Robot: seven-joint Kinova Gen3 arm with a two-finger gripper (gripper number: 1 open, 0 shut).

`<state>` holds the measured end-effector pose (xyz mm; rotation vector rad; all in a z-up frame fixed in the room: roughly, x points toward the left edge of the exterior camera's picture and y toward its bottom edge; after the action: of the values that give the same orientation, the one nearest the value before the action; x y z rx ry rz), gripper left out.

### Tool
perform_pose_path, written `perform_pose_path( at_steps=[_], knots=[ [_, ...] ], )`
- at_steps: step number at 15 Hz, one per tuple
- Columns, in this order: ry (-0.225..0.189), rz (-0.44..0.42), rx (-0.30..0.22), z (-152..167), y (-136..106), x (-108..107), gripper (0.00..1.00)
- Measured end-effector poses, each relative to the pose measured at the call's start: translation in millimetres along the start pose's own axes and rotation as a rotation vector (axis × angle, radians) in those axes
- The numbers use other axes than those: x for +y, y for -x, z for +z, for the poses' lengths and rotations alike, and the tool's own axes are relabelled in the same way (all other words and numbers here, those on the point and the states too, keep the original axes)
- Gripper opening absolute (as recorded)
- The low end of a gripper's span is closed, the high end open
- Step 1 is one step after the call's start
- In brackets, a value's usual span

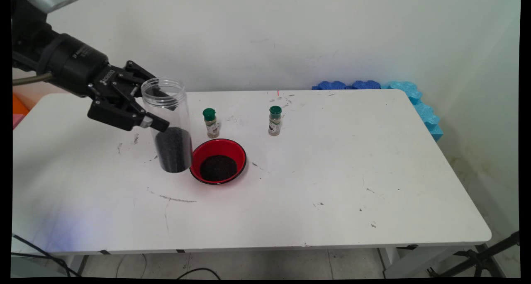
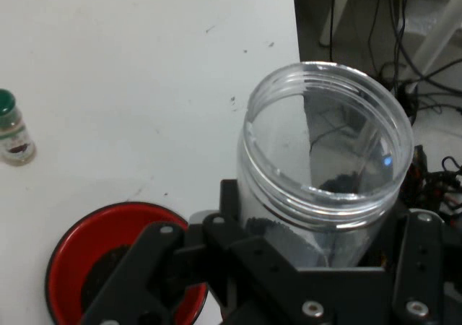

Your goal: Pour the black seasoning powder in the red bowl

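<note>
My gripper [image 1: 163, 111] is shut on a tall clear plastic jar [image 1: 168, 122], with one finger [image 1: 157, 123] across its front and the other behind it. The jar has no lid and holds dark granules [image 1: 173, 149] in its lower part. It leans slightly, its base close to the left of a red bowl [image 1: 218, 145] that has dark granules [image 1: 218, 168] in it. In the hand view the jar's open mouth [image 2: 325, 144] fills the middle above my gripper [image 2: 289, 263], and the red bowl [image 2: 68, 256] lies at the lower left.
Two small spice bottles with green caps stand behind the bowl, one [image 1: 211, 123] close to the jar and one [image 1: 274, 120] further right; one spice bottle [image 2: 14, 133] shows in the hand view. Blue foam pieces [image 1: 427, 114] line the table's far right corner.
</note>
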<state>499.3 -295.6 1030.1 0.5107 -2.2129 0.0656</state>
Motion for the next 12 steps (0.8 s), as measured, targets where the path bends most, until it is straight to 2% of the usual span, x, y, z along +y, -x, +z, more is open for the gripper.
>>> perform_pose_path(
  at_steps=[5, 8, 12],
  knots=[
    [0.0, -0.018, -0.061, -5.4, 12.0, -2.5, 0.0],
    [-0.003, -0.086, -0.092, -5.0, 20.8, -4.0, 0.0],
    [0.0, -0.204, -0.082, 1.9, 28.7, -8.4, 0.0]
  ],
)
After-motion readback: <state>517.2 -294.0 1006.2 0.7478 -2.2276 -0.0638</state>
